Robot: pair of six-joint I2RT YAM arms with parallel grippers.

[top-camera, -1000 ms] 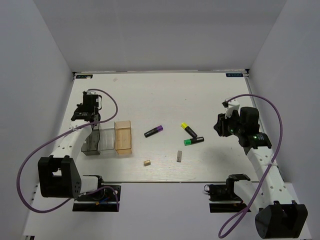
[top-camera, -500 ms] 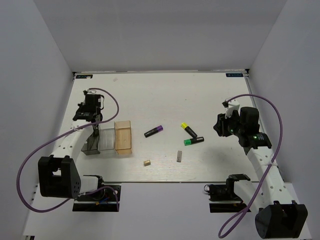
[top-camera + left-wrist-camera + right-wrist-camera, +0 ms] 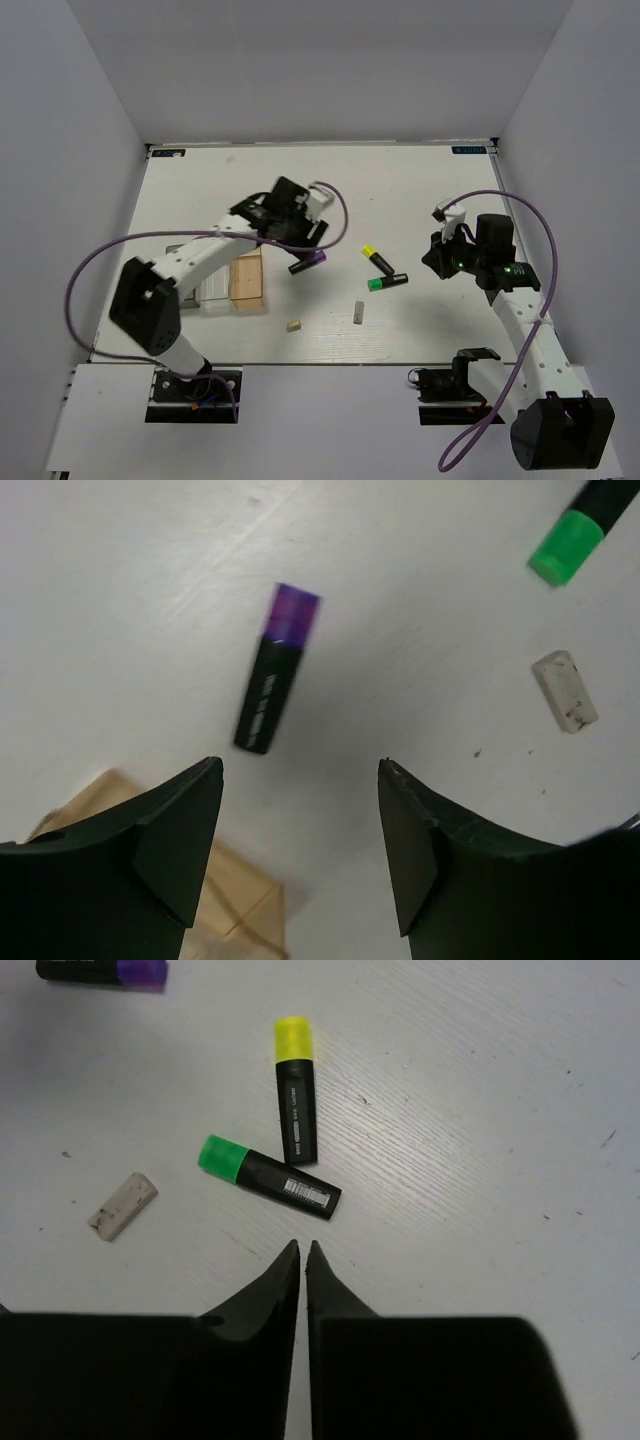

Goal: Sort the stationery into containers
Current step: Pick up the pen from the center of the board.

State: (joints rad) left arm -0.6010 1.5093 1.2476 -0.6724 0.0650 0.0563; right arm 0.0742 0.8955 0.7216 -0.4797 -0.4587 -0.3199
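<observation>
Three short black markers lay loose on the white table (image 3: 450,190). The purple-capped marker (image 3: 308,262) was near the centre. The yellow-capped marker (image 3: 376,259) and green-capped marker (image 3: 387,282) lay close together at its 3 o'clock.

The left gripper (image 3: 303,243) hovered over the purple-capped marker with its fingers spread wide and nothing between them. In its wrist view the marker lay at 12 o'clock of the gap.

The light tan box (image 3: 247,280) stood at the marker's 8 o'clock. The clear plastic box (image 3: 213,289) was against its 9 o'clock side.

The small grey bar (image 3: 358,313) lay at 7 o'clock of the green-capped marker. The tiny tan block (image 3: 294,326) lay at 6 o'clock of the purple one.

The right gripper (image 3: 303,1248), at 3 o'clock of the green-capped marker, had its fingers drawn together to a thin slit, gripping nothing.
</observation>
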